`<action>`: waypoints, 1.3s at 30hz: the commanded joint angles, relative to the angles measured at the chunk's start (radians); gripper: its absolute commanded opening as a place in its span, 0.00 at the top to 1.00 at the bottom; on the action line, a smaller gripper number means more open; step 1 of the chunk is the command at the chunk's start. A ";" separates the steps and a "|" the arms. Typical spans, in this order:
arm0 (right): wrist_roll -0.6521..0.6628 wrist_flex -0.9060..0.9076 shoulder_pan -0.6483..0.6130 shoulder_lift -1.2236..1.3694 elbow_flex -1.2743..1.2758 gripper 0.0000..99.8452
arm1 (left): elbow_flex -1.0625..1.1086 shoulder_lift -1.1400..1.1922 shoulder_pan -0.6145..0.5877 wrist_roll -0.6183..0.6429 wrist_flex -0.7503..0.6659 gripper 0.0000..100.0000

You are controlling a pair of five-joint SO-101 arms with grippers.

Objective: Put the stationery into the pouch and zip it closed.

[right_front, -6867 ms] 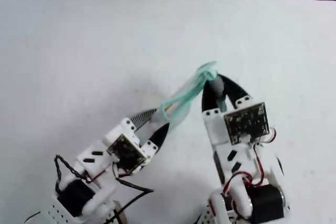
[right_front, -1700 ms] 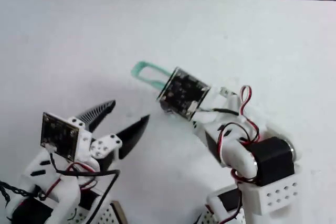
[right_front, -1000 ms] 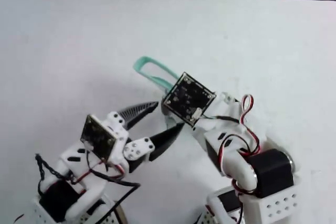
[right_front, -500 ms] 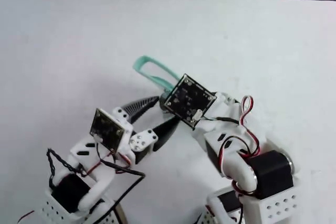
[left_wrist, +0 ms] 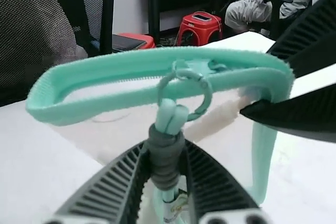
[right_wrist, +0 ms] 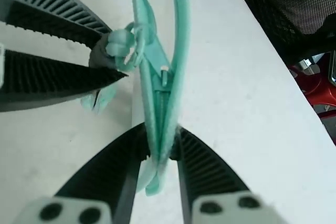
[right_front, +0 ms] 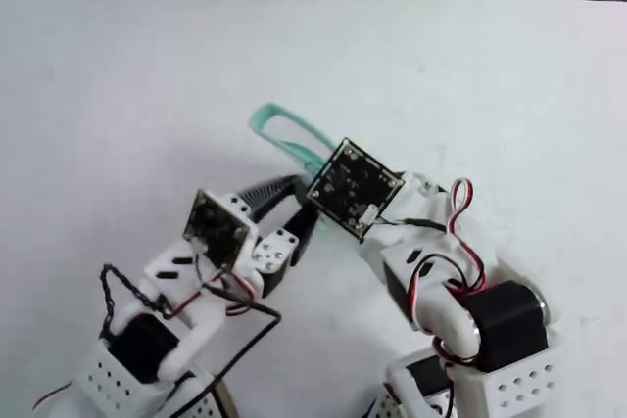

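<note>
High view, pouch: the pouch (right_front: 282, 130), clear with a teal zip rim, lies about mid-tabletop (right_front: 118, 66), well off every edge. Its free end points toward the far left corner.
High view, arms: both arms come in from the near edge. The right arm (right_front: 470, 310) has its wrist over the pouch's near end. The left gripper (right_front: 304, 200) noses in just beside that wrist.
Left wrist view, zip pull: the zip pull (left_wrist: 167, 153) is a cord in a grey sleeve, hung from a ring on the slider. It is pinched between the left gripper's fingers, which are closed on it.
Left wrist view, rim: the mouth stands open in a loop, so the zip is not yet drawn.
Left wrist view, right gripper: the right gripper (left_wrist: 260, 85) is clamped on the far end of the rim.
Left wrist view, contents: I cannot tell whether any stationery is inside.
Right wrist view, clamp: the right gripper's fingers are closed on the pouch's end, and the rim runs straight away from them.
Right wrist view, left gripper: it is beside the rim, holding the pull a short way along from the clamp.
Axis: the long axis runs from the right gripper's clamp toward the far left corner, with the pull on it between the clamp and the free end.
Next move, as I judge it: the left arm, already on the pull, draws it along that axis while the right arm anchors the pouch.
</note>
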 commanded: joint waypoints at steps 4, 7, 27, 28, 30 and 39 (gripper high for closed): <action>-0.005 -0.001 0.012 -0.001 0.012 0.98 | -0.008 -0.162 0.002 -0.012 0.048 0.98; 0.002 -0.002 0.010 -0.001 0.034 0.98 | -0.046 -0.232 0.001 -0.072 0.078 0.98; 0.003 -0.002 0.019 -0.111 0.117 0.98 | -0.170 -0.018 -0.515 -0.126 0.035 0.98; 0.003 -0.004 0.019 -0.114 0.133 0.98 | -0.169 -0.018 -0.530 -0.126 0.037 0.98; 0.003 -0.018 0.019 -0.120 0.169 0.98 | -0.169 -0.018 -0.564 -0.126 0.037 0.98; 0.003 -0.030 0.019 -0.122 0.196 0.98 | -0.129 -0.018 -0.685 -0.229 0.031 0.98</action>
